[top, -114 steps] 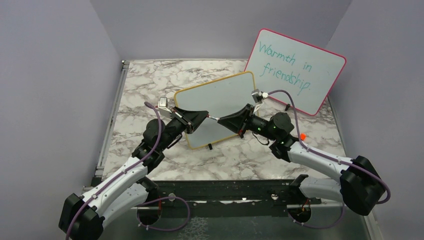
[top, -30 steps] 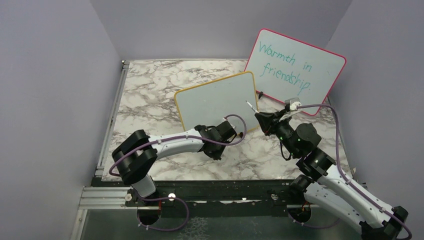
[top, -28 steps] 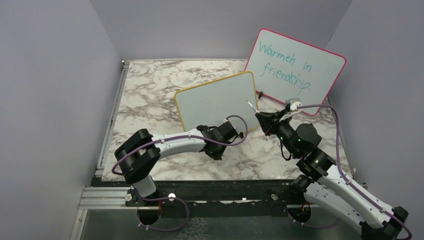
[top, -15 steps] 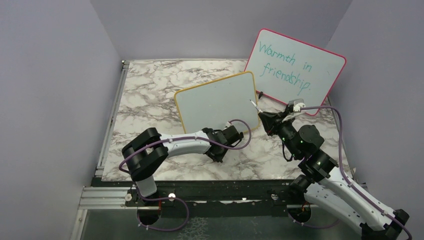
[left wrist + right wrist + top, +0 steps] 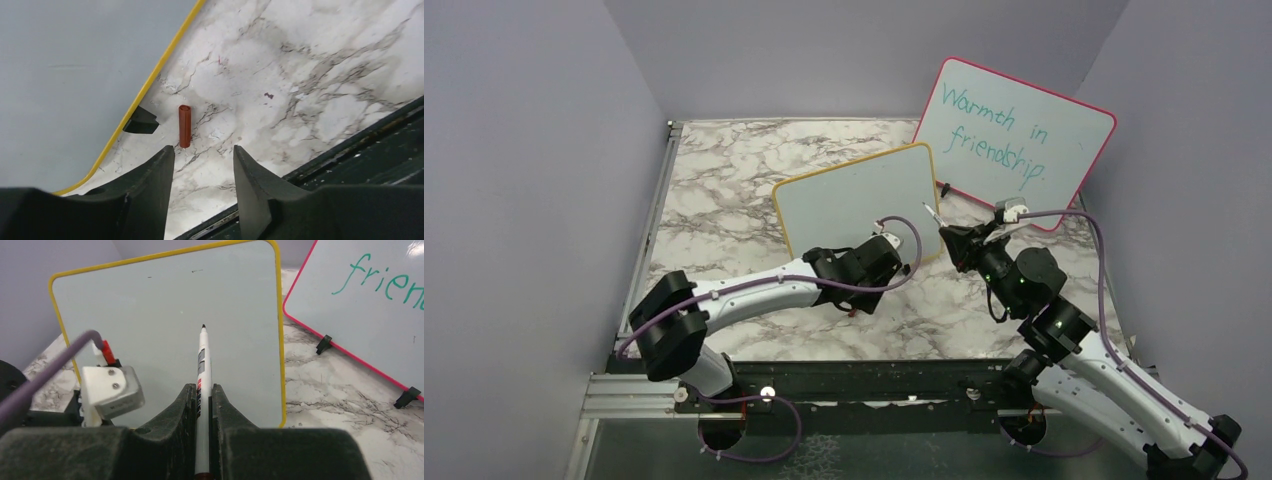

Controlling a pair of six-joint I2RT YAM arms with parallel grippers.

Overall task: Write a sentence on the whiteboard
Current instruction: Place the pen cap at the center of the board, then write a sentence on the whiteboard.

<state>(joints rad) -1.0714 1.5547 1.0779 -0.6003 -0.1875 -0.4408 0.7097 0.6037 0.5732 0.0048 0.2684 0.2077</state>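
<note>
The yellow-framed whiteboard (image 5: 849,205) stands tilted mid-table; its face (image 5: 150,315) is blank and no dark red-brown sentence shows. My right gripper (image 5: 951,237) (image 5: 201,387) is shut on a white marker (image 5: 202,360). The marker's uncapped dark tip points at the board's right half, and I cannot tell whether it touches. My left gripper (image 5: 866,290) (image 5: 204,150) is open and empty, low by the board's lower left corner. A red marker cap (image 5: 185,126) lies on the marble just ahead of its fingers, beside a black board foot (image 5: 141,121).
A pink-framed board (image 5: 1014,135) with teal words "Warmth in friendship." leans at the back right; it also shows in the right wrist view (image 5: 360,300). The table's black front rail (image 5: 360,165) runs close behind the left gripper. Purple walls enclose the marble table (image 5: 724,180).
Earlier both grippers met in front of the board. Since then the left arm has swung down to the board's lower left corner. The right gripper has drawn back right with the marker.
</note>
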